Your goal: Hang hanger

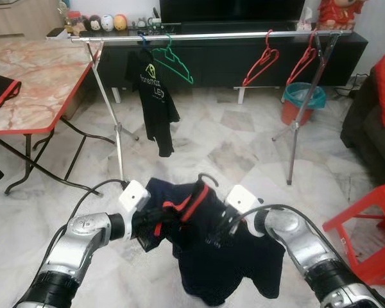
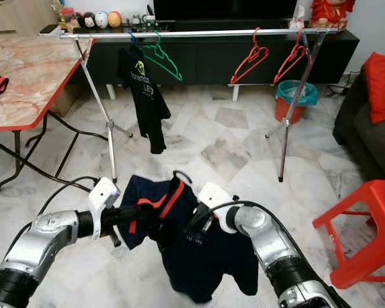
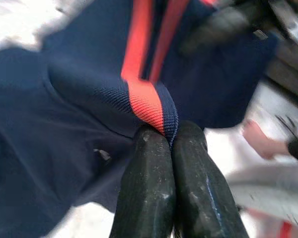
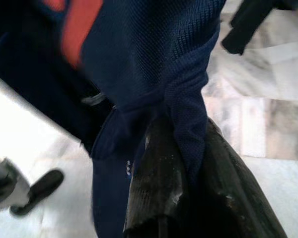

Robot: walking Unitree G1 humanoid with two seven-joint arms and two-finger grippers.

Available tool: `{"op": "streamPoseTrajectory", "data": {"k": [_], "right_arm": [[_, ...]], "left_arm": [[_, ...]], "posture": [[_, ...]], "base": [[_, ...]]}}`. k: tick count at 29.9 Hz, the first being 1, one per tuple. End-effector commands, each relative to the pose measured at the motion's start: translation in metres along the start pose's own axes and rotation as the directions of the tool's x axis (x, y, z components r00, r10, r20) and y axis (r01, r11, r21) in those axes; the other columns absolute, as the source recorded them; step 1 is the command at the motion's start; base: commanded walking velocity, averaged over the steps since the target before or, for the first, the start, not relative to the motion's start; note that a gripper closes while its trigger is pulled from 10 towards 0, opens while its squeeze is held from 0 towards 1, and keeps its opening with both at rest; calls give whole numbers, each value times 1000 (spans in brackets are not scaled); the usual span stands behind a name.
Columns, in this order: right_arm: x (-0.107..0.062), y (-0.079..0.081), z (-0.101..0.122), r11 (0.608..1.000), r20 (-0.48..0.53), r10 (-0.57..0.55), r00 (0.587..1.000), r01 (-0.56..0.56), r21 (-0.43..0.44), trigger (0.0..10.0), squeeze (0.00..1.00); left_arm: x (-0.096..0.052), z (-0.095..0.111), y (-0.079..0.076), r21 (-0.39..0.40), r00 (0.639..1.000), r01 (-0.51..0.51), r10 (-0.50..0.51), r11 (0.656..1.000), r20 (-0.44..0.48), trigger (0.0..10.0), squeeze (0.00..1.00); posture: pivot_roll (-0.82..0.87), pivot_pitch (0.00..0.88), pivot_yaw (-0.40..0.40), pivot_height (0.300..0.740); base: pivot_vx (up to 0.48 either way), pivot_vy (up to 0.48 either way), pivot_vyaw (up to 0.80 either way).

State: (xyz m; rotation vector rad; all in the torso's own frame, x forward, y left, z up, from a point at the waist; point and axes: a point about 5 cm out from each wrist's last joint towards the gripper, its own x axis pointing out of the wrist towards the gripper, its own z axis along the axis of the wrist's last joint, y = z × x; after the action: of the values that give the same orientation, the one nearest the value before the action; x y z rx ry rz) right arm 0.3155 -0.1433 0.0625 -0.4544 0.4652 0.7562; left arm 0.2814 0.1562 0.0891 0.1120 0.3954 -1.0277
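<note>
both the left hand and right hand pinch the navy shirt on its hanger, well short of the rail, so hanging remains.

Bright even daylight, wrist views blurred

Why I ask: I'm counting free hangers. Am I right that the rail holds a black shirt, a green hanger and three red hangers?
Not quite: the left eye view shows two red hangers, not three. The rail does hold the black shirt and the green hanger.
</note>
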Motion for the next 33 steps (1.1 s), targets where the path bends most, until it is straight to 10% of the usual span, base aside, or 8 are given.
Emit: {"op": "streamPoseTrajectory", "data": {"k": [1, 14, 15, 16, 17, 33], "right_arm": [[1, -9, 14, 998, 70, -61, 996, 59, 25, 10000, 0], [6, -3, 35, 983, 256, -22, 966, -25, 181, 10000, 0], [6, -3, 35, 982, 260, -23, 965, -28, 189, 10000, 0], [6, -3, 35, 982, 260, -23, 965, -28, 189, 10000, 0], [6, -2, 35, 978, 270, -13, 963, -44, 205, 10000, 0], [-8, -2, 24, 982, 276, 133, 952, -164, 90, 10000, 0]], "left_arm": [[-2, -4, -5, 13, 998, 41, -41, 999, -38, 10000, 0], [6, -16, -4, 96, 993, -33, 44, 995, -113, 10000, 0], [7, -16, -2, 97, 992, -57, 68, 994, -110, 10000, 506], [7, -16, -2, 97, 992, -57, 68, 994, -110, 10000, 506], [7, -16, 2, 95, 989, -86, 97, 992, -112, 10000, 1000], [-11, -7, 17, 132, 978, -196, 203, 972, -45, 10000, 1000]], "posture": [[-60, 28, 39, 740], [-48, 29, 36, 740], [-51, 28, 37, 740], [-51, 28, 37, 740], [-50, 28, 36, 740], [-50, 22, 33, 740]], "base": [[0, 0, 0], [0, 0, 0], [0, 0, 0], [0, 0, 0], [0, 0, 0], [0, 0, 0]]}}
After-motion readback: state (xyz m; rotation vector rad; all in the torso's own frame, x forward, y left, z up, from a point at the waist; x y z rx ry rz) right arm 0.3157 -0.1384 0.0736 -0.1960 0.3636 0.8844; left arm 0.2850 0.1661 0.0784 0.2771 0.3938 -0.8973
